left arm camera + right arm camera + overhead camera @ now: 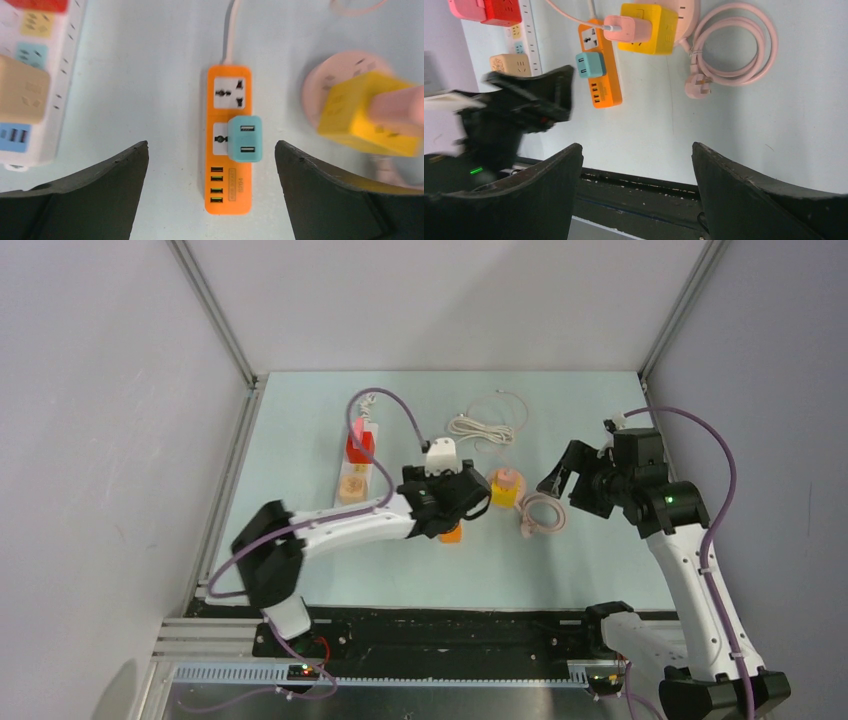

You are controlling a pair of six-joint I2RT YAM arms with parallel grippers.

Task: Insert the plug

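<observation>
Teal USB plug (pixel 244 138) sits on the orange power strip (pixel 229 200), lower socket, perhaps fully seated. It looks light, rigid and smooth; grip its flat sides. Left gripper (pixel 211 145) hangs wide open above it, empty; right gripper (pixel 637 147) is also open and empty.

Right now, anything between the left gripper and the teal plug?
Nothing visible. The left gripper hangs open straight above the teal plug, jaws either side of it. The plug already sits on the lower socket of the orange strip.

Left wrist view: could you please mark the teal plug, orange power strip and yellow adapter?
teal plug (pixel 244 139), left wrist view, front face.
orange power strip (pixel 229 208), left wrist view, bottom end.
yellow adapter (pixel 345 110), left wrist view, left face.
</observation>
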